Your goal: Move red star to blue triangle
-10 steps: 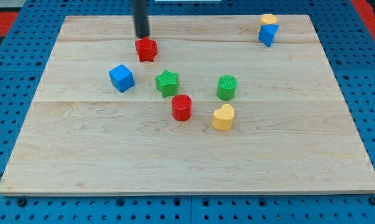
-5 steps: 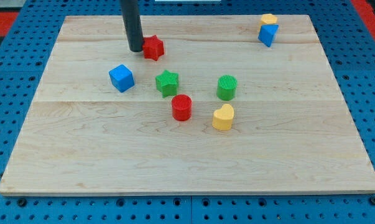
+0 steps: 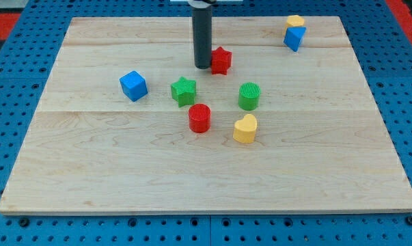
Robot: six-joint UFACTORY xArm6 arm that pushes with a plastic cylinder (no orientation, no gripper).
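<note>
The red star [image 3: 221,60] lies on the wooden board [image 3: 124,164] near the view's top, a little right of centre. My tip [image 3: 203,66] stands right against the star's left side. The blue triangle [image 3: 294,38] is at the view's top right, far to the right of the star, touching a yellow block [image 3: 295,21] just above it.
A green star [image 3: 183,91], a red cylinder [image 3: 199,117], a green cylinder [image 3: 249,96] and a yellow heart [image 3: 245,128] cluster below the red star. A blue cube [image 3: 133,85] sits at the left.
My tip moved from behind the red star to its left side, then swept right, pushing the star rightward along the board. The other blocks have not moved.
</note>
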